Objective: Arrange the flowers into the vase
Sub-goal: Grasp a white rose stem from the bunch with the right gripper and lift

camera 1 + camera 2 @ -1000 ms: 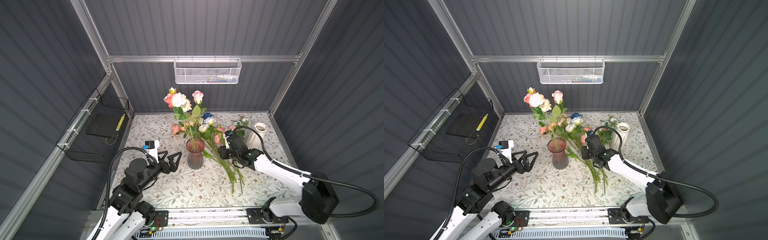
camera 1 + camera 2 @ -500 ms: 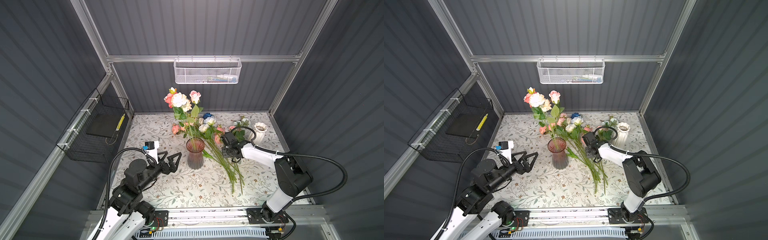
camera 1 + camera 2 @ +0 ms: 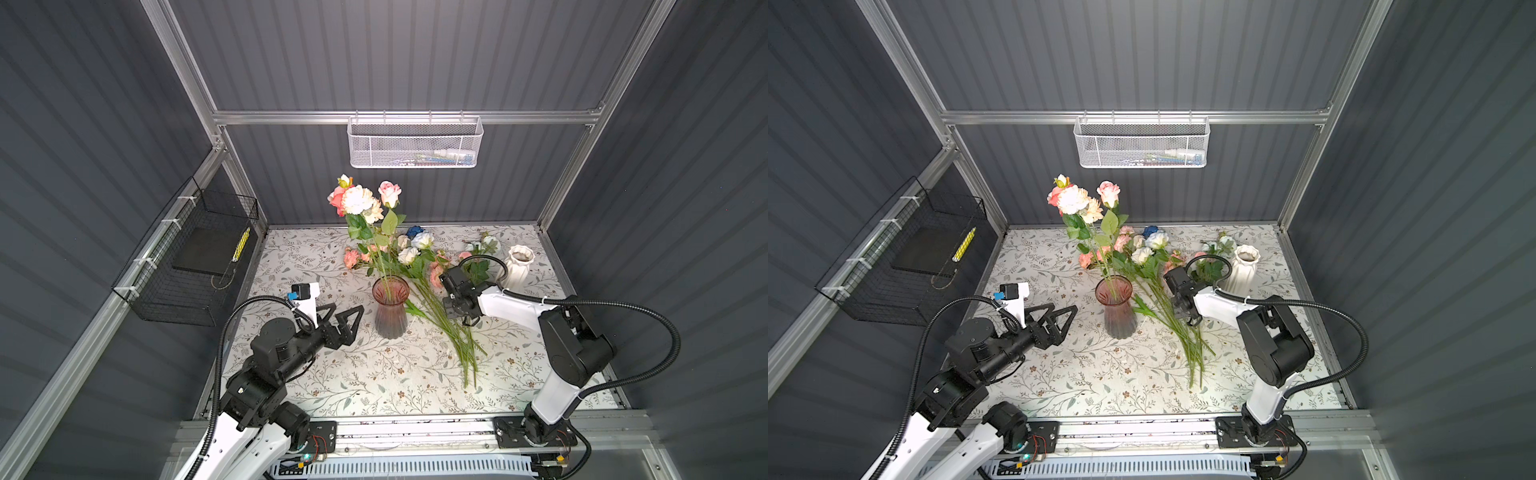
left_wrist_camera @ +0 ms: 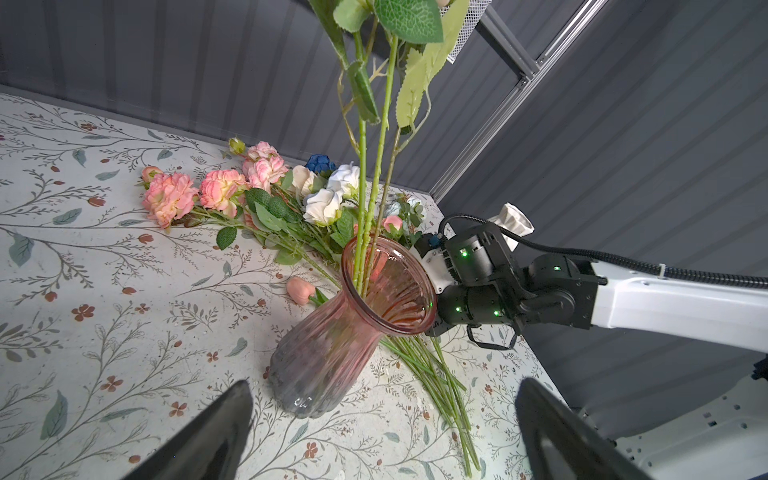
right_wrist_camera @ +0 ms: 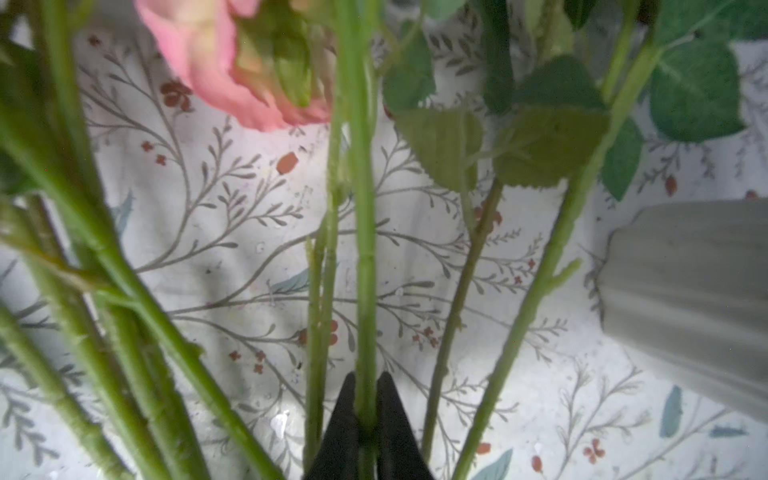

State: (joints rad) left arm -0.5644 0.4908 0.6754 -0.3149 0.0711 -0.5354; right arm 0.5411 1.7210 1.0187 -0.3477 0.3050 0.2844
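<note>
A pink glass vase point(image 3: 390, 309) point(image 3: 1115, 309) point(image 4: 332, 340) stands mid-table with three flowers point(image 3: 359, 201) upright in it. More flowers point(image 3: 417, 249) point(image 3: 1148, 249) point(image 4: 216, 191) lie in a pile to its right, their stems point(image 3: 461, 340) fanned toward the front. My right gripper point(image 5: 365, 380) is down in that pile, shut on one green stem point(image 5: 365, 257) beside a pink head point(image 5: 224, 62). In both top views its fingertips are hidden under the wrist point(image 3: 457, 291). My left gripper point(image 3: 348, 308) point(image 3: 1064, 307) point(image 4: 384, 384) hovers left of the vase, open and empty.
A white ribbed vase point(image 3: 517, 266) point(image 5: 685, 291) stands close behind the right wrist. A white mesh basket point(image 3: 415, 143) hangs on the back wall and a black wire basket point(image 3: 195, 257) on the left wall. The table carries a floral cloth point(image 3: 374, 374).
My right gripper's jaws have shut on a stem in the pile, and its arm has folded with the elbow pulled in. The left arm has not moved.
</note>
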